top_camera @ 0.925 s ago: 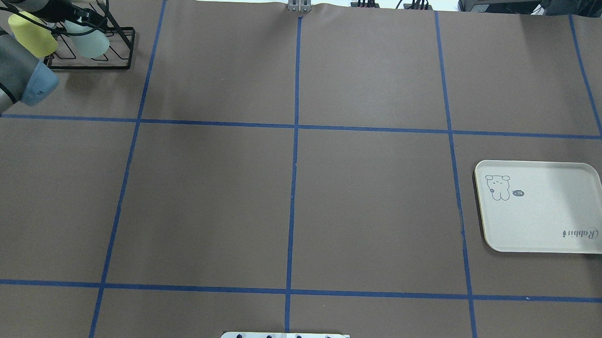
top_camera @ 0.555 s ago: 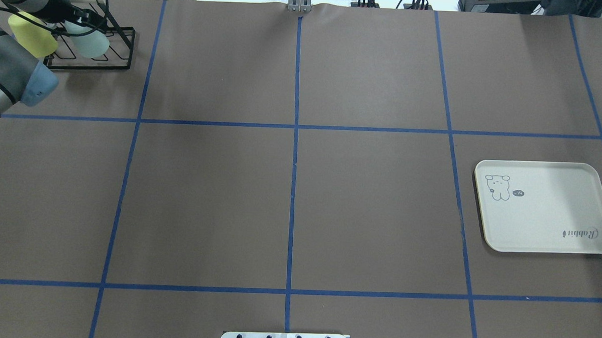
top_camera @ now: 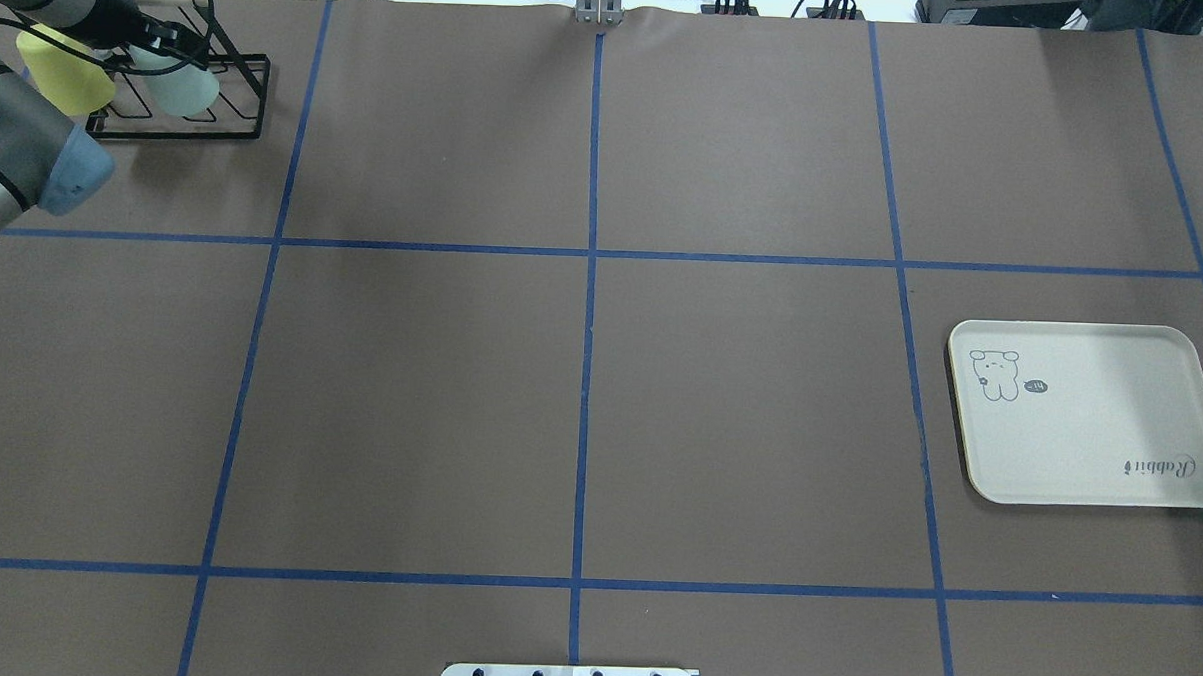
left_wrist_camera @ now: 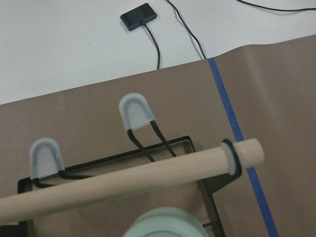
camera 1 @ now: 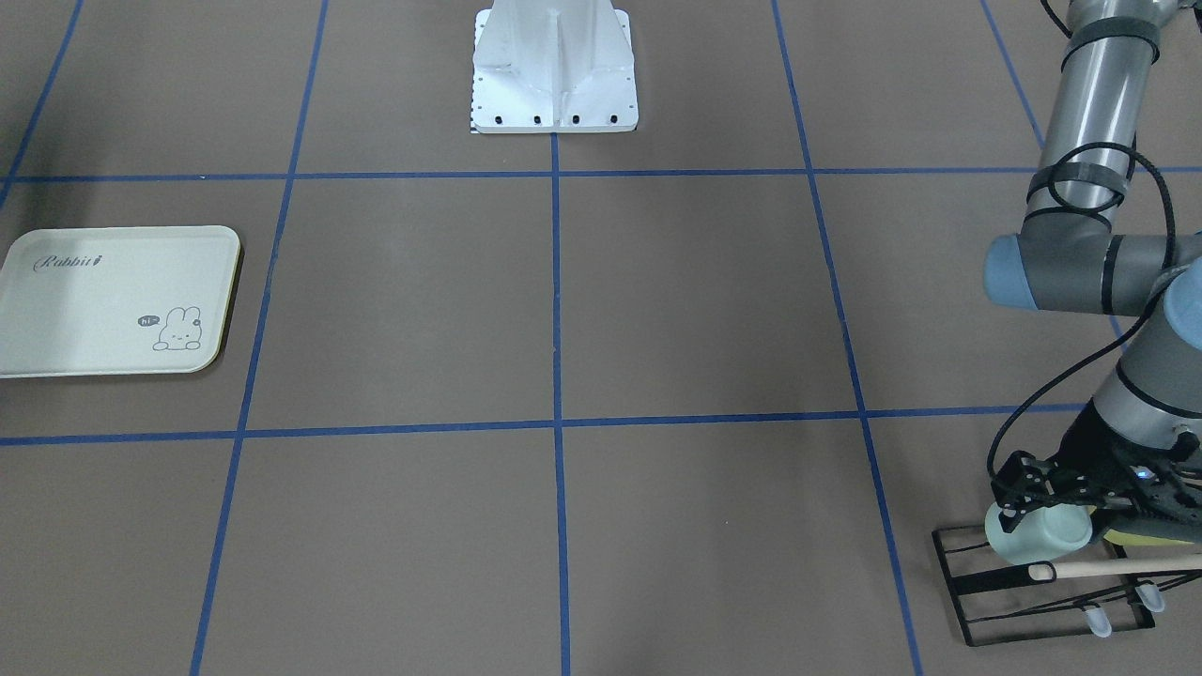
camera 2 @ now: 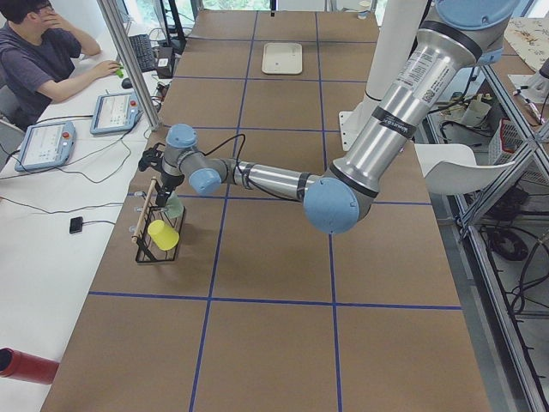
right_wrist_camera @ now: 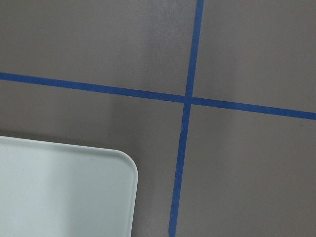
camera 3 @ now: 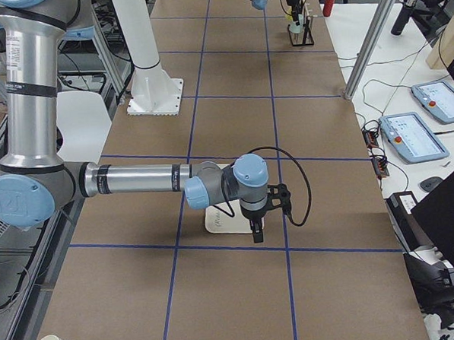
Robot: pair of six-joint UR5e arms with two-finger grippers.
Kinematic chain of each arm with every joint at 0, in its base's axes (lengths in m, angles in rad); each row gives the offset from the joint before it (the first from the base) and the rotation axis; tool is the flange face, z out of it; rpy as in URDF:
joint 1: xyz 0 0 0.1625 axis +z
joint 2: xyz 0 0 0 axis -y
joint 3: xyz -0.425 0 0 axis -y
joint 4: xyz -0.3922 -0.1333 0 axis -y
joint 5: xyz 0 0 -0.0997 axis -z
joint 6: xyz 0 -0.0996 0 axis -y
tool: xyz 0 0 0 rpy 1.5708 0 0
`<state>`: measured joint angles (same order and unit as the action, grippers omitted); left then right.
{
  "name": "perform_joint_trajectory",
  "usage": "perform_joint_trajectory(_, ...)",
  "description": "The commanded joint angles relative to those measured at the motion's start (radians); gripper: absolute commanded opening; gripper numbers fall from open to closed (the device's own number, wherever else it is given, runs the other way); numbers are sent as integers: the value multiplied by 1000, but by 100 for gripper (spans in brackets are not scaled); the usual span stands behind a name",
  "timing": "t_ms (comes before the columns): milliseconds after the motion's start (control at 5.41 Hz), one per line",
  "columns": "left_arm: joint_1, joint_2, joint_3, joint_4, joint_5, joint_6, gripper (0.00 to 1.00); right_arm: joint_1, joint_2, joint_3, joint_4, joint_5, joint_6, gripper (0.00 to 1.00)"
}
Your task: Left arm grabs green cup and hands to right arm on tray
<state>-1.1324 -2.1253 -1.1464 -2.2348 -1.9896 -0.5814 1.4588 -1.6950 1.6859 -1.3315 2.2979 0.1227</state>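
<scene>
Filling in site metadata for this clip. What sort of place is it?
Likely a robotics lab data-collection cell: left arm and right arm over a table gridded with blue tape, and an operator seated beside teach pendants.

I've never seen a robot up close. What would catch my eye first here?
Most likely the big silver left arm stretched across the brown table, its black left gripper at a pale green cup on a black wire rack, beside a yellow cup. At the table's other end lies a cream tray with a bunny drawing, the right gripper hanging near its corner.
</scene>
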Motion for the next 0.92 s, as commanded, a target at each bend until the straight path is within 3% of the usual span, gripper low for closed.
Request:
perform_joint_trajectory(0, -1, 1, -1, 1, -2, 0, 82, 0, 0, 0, 0, 0, 0, 100)
perform_joint_trajectory(370, -3, 1, -3, 1, -2, 0, 80, -2, 0, 0, 0, 0, 0, 100)
perform_joint_trajectory(740, -3, 1, -12, 7, -2, 0, 41, 0, 0, 2, 1, 0, 2, 100)
